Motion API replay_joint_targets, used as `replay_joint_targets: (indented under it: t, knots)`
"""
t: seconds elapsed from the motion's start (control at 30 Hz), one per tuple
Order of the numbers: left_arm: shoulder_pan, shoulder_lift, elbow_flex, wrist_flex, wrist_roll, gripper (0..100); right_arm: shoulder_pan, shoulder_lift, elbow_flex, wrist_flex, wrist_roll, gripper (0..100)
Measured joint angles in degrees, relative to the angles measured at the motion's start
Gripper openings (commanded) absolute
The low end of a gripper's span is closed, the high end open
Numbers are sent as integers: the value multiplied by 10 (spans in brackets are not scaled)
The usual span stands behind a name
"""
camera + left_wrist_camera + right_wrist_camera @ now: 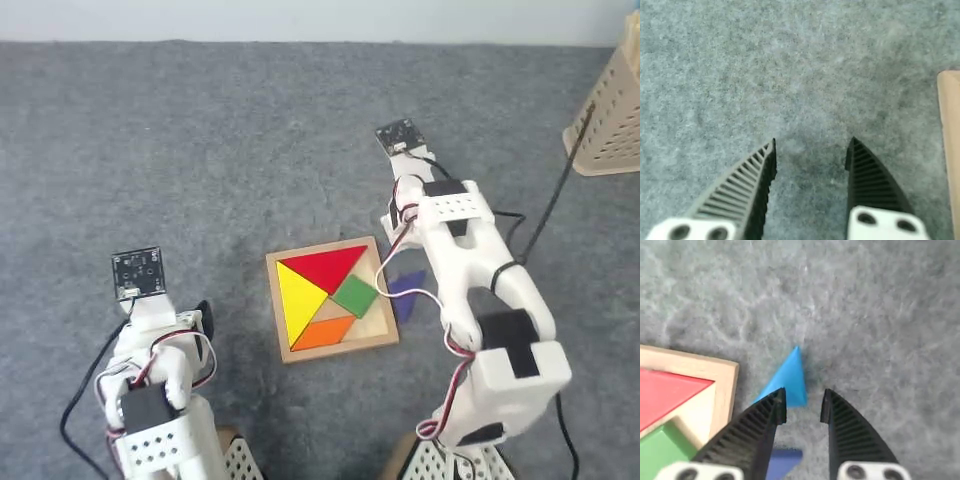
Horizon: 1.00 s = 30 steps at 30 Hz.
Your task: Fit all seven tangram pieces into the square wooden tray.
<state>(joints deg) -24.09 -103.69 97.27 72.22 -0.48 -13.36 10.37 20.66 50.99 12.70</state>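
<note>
The grey carpet (200, 150) is soft, and that is my main worry. My left gripper (812, 150) stands open over bare carpet at eight o'clock of the wooden tray (340, 351). My right gripper (802, 397) hangs at the tray's back right corner, fingers spread a little above the wide end of the light blue triangle (789, 376). That triangle lies flat just beside the tray's wall.

The triangle is thin. If I come straight down, I judge the fingers could sink into the pile and shove it against the wall rather than pinch it. One finger sits close to the rim and may snag there, and a jolt could unseat the yellow triangle (297, 300), red triangle (325, 268), orange piece (325, 332) and green square (355, 295) lying inside. The dark blue piece (406, 290) nearby, at three o'clock, could get nudged too.
</note>
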Motion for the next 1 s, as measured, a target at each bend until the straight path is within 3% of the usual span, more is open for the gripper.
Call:
replay_joint_targets:
  t: [1.0]
  knots:
    - [-1,0,0,0,0,216,-40,73,-68,60,0,135]
